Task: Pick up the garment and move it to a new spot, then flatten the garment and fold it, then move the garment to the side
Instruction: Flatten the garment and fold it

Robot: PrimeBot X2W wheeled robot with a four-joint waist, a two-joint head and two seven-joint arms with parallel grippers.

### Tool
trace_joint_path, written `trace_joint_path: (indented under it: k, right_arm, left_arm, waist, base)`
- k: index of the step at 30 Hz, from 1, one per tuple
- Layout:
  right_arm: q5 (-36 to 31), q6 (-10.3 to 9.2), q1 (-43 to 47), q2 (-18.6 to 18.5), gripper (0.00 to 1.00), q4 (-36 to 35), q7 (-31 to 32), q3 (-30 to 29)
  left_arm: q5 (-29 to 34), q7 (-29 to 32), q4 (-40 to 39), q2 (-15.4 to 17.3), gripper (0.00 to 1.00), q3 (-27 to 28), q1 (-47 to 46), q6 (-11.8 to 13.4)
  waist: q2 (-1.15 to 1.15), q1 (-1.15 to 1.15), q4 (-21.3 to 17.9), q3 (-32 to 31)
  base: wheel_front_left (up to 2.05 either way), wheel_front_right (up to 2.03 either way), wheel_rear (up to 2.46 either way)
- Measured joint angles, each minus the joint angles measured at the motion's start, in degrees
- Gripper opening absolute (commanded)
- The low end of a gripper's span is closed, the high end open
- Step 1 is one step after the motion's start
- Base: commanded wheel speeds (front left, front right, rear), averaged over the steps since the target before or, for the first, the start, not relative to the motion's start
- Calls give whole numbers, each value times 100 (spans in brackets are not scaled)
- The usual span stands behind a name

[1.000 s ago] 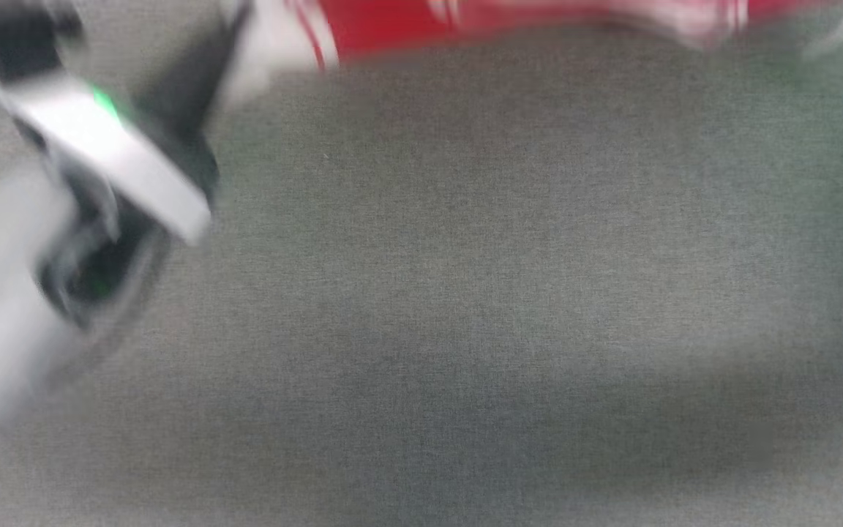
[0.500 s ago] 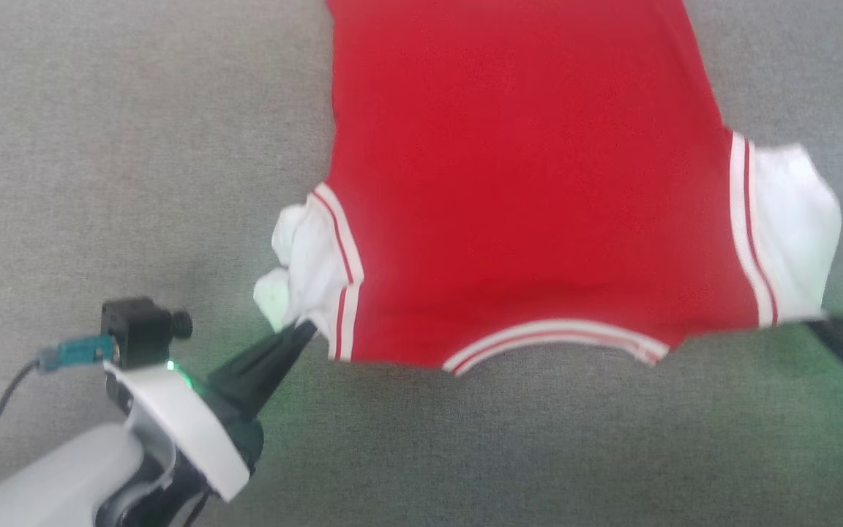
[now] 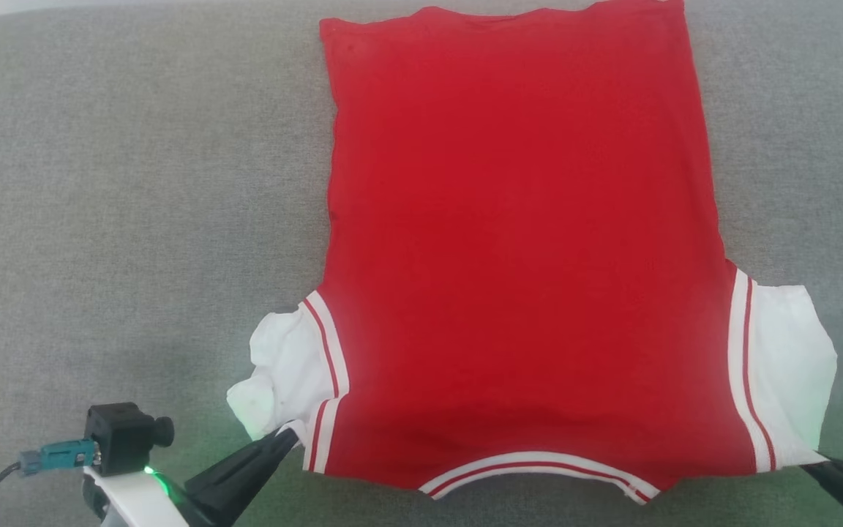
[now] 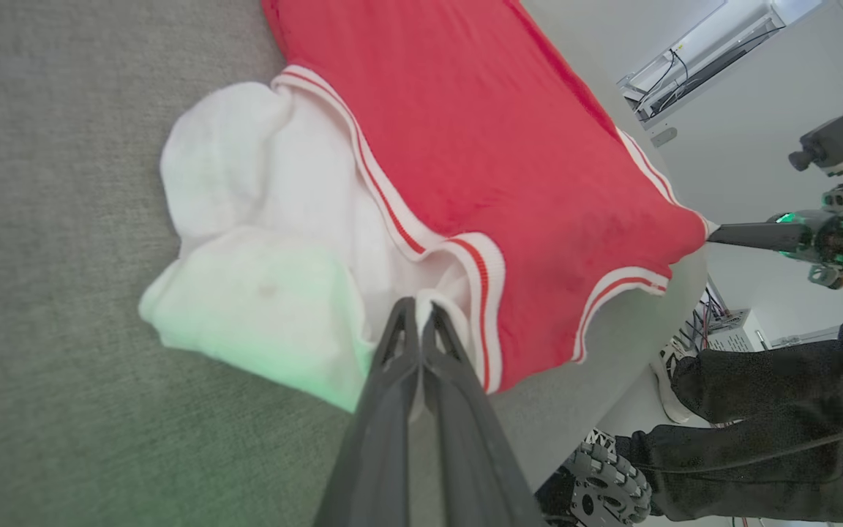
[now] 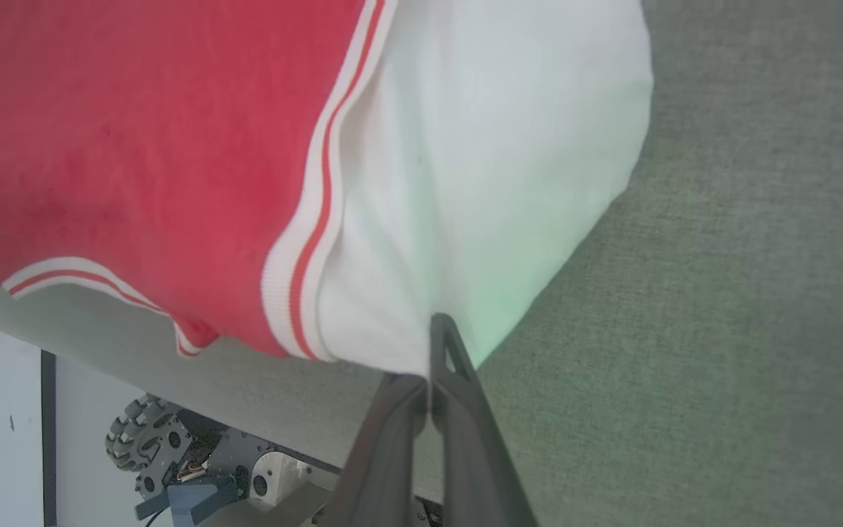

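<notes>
At lower left, left gripper, jaws clenched on the crumpled white sleeve, red garment spread flat on the grey desk, collar nearest, right gripper, jaws clenched on the flat white sleeve corner.

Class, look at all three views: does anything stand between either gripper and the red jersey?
Nothing visible does. The left gripper is shut on the jersey at its crumpled white sleeve, the right gripper on the edge of the flatter white sleeve; both sets of jaws touch the fabric directly.
</notes>
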Motion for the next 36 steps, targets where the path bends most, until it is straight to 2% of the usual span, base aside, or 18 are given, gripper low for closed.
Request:
trace_joint_path:
  k: [4, 8, 15, 19, 20, 21, 22, 23, 26, 32, 36]
  right_arm:
    - [-82, 0, -40, 137, 0, -68, 38, -100]
    - [-175, -1, -531, 159, 0, 318, 146, 292]
    - [-761, 5, -870, -222, 0, 1187, 36, 1001]
    - [-1011, 14, -1060, -407, 0, 1458, -216, 1372]
    - [-1028, 14, -1088, -457, 18, 1468, -301, 1430]
    - [-1035, 15, -1101, -489, 49, 1469, -385, 1469]
    - [-1031, 15, -1111, -528, 96, 1444, -419, 1500]
    - [-1011, 14, -1111, -597, 100, 1379, -426, 1528]
    - [-917, 4, -1100, -790, 100, 1013, -472, 1301]
    - [-214, 0, -957, -1048, 100, -178, 170, 136]
    - [-34, -1, -1692, -1263, 100, -293, 647, -530]
  left_arm:
    - [64, 1, -10, -103, 0, 49, 18, 0]
    - [148, 0, 303, -363, 0, -120, -264, 0]
    - [108, 0, 1037, -842, 0, -504, -519, 0]
    - [188, -8, 1490, -975, 0, -753, -632, -1]
    - [192, -9, 1540, -1012, 0, -771, -660, -1]
    - [192, -15, 1571, -1040, 0, -775, -681, -1]
    - [192, -16, 1591, -1059, 0, -766, -688, -1]
    - [192, -16, 1600, -1065, 0, -755, -689, -2]
    - [203, -16, 1543, -1067, 0, -633, -687, -2]
    - [443, -14, 1243, -1058, 0, -357, -612, -1]
    - [586, -14, 1062, -1115, 0, -339, -690, -1]
  waist:
    - [0, 0, 22, 0]
    - [0, 0, 27, -34]
    - [0, 0, 66, 16]
    - [0, 0, 38, 38]
    - [0, 0, 30, 41]
    - [0, 0, 18, 46]
    - [0, 0, 6, 52]
    - [0, 0, -6, 62]
    - [0, 0, -33, 99]
    - [0, 0, 52, 176]
    - [0, 0, 206, 309]
  base:
    - [0, 0, 0]
    - [0, 0, 0]
    - [0, 0, 0]
    - [0, 0, 0]
    - [0, 0, 0]
    - [0, 0, 0]
    - [0, 0, 0]
    - [0, 0, 0]
    - [0, 0, 0]
    - [0, 0, 0]
    - [0, 0, 0]
